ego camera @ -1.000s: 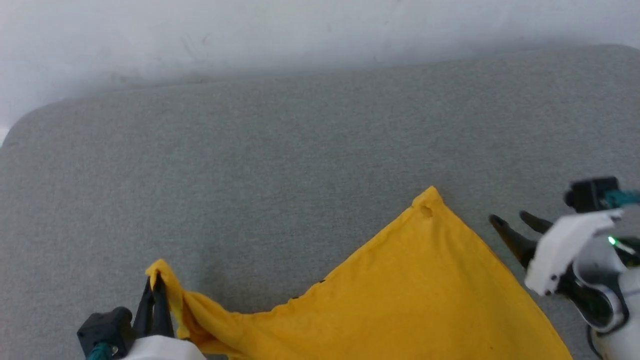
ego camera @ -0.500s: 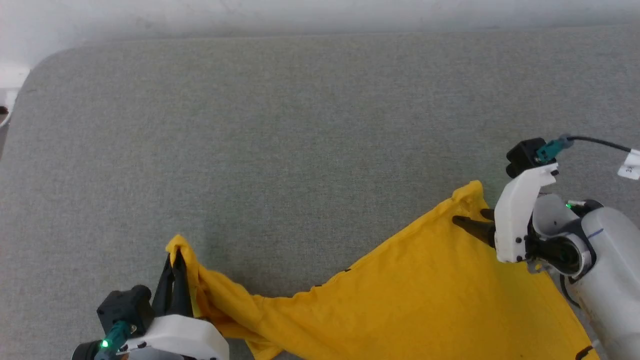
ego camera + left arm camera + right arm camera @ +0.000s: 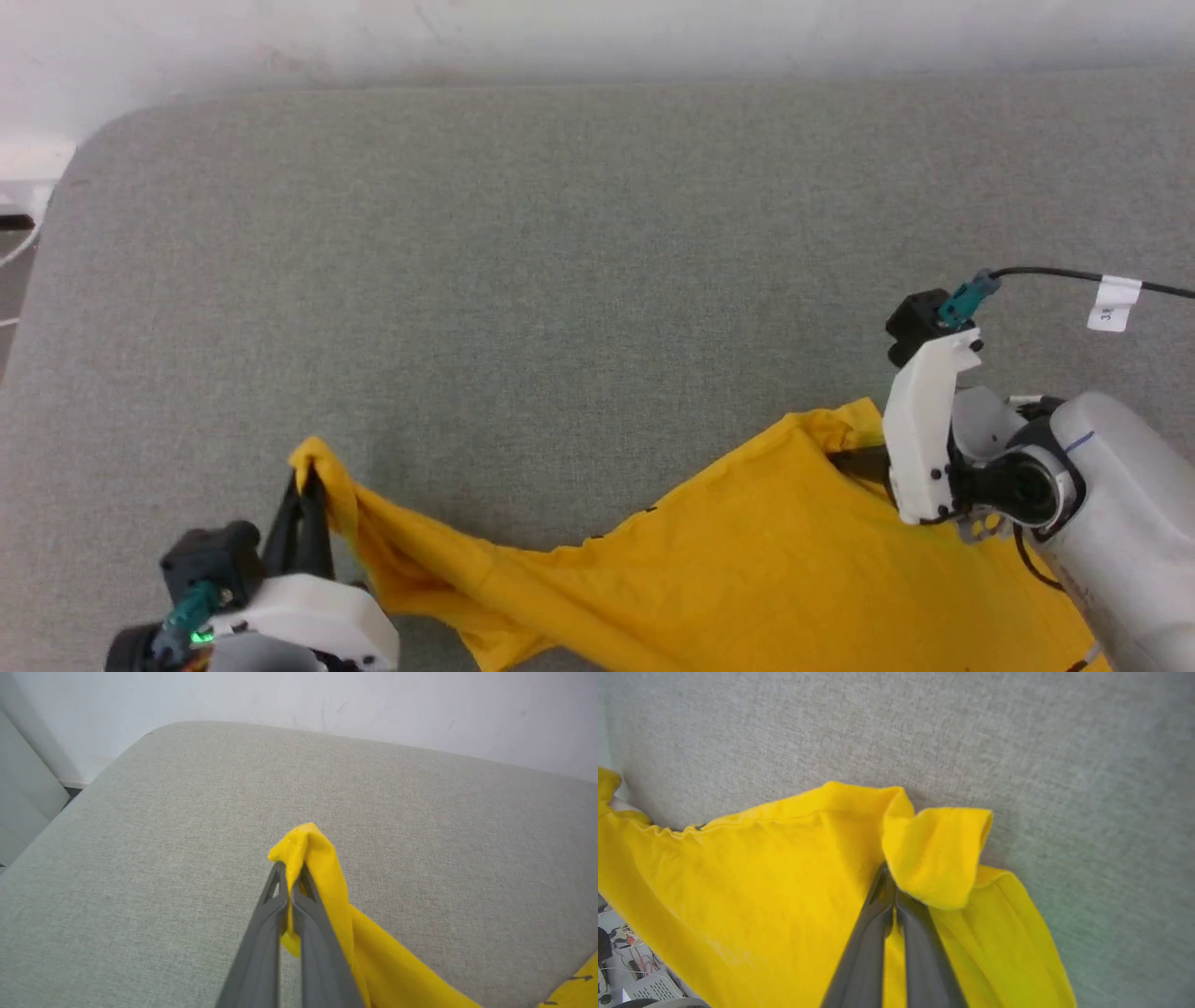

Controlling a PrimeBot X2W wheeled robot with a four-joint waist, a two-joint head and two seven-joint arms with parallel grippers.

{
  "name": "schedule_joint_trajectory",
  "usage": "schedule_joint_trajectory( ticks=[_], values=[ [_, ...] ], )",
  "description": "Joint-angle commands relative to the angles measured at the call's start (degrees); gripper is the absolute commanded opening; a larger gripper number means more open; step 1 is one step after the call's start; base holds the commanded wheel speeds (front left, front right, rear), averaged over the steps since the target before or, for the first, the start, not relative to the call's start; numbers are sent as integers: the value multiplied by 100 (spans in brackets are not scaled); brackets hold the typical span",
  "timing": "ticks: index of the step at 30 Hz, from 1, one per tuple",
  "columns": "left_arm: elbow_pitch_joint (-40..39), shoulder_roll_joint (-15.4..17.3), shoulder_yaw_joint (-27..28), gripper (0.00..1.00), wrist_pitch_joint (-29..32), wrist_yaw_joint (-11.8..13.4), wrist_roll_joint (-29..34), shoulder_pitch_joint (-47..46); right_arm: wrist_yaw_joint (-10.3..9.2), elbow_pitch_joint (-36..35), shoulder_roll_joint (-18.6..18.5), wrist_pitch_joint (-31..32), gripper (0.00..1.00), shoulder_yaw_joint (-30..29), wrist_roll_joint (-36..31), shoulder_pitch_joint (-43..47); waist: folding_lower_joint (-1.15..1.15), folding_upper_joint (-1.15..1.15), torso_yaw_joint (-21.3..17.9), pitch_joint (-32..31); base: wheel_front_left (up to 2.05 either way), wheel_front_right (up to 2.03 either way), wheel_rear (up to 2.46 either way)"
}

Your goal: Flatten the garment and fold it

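Garment (image 3: 747, 560), bright yellow tee, plain side up, sits on a grey fabric-covered surface (image 3: 560, 280) at the near edge of the head view, spread from lower left to lower right. The grey surface has a rounded far-left corner, and a white wall (image 3: 467, 37) runs behind it.

The shirt is not flat: its right part is a broad sheet, its left part is bunched into a twisted strip, and the edge between sags with a few small black marks (image 3: 651, 510) along it.

Right forearm (image 3: 1120, 523), pale grey, enters from the lower right over the shirt's right side, with a white bracket (image 3: 920, 429) at the wrist. Right gripper (image 3: 854, 459) is closed on the shirt's far right corner. In the right wrist view the two fingers of the right gripper (image 3: 889, 875) are pressed together with cloth (image 3: 738, 882) pinched between them, and a flap of the corner (image 3: 936, 854) curls over the tips.

Left gripper (image 3: 303, 490) is at the lower left, closed on the shirt's left corner, which is lifted into a small peak above the tips. In the left wrist view the fingers of the left gripper (image 3: 290, 870) are clamped tight, with yellow fabric (image 3: 327, 868) folded over the tips and trailing off right down to the surface.

A black cable (image 3: 1055, 274) runs from the right wrist camera off the right edge, with a white tag (image 3: 1114, 302) on it. There is a green light (image 3: 198, 637) on the left wrist unit.
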Motion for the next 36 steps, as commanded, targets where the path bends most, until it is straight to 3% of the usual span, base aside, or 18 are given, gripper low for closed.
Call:
schedule_joint_trajectory(
  ticks=[1, 5, 9, 14, 19, 26, 36],
  values=[
    [2, 128, 96, 0, 12, -78, -29, -235, 2, -84, -3, -151, 0, 121, 73, 176, 0, 0, -45, -232, 0, 0, 0],
    [-43, 429, 266, 0, 118, -252, -31, -803, 2, -287, -270, -1053, 0, -101, -135, -134, 0, 0, -75, -459, 0, 0, 0],
    [174, 718, 359, 0, 285, -612, -108, -1838, 2, -118, -460, -1755, 0, -327, -521, -562, 0, 0, -125, -625, 0, 0, 0],
    [1126, 983, 252, 0, 399, -1139, -68, -3355, 2, 237, -370, -2365, 0, -652, -841, -1228, 0, 0, -272, -647, 0, 0, 0],
    [2204, 1066, 33, 0, 372, -1463, 223, -5059, 2, 520, -310, -2918, 0, -926, -1047, -2141, 0, 0, -395, -256, 0, 0, 0],
    [3401, 1003, -77, 0, -72, -1573, 669, -7622, 2, 810, -368, -3808, 0, -1316, -1297, -3633, 0, 0, -475, 683, 0, 0, 0],
    [4482, 727, -184, 0, -449, -1535, 879, -9524, 2, 1063, -446, -4746, 0, -1362, -1448, -4932, 0, 0, -462, 1681, 0, 0, 0]
  ],
)
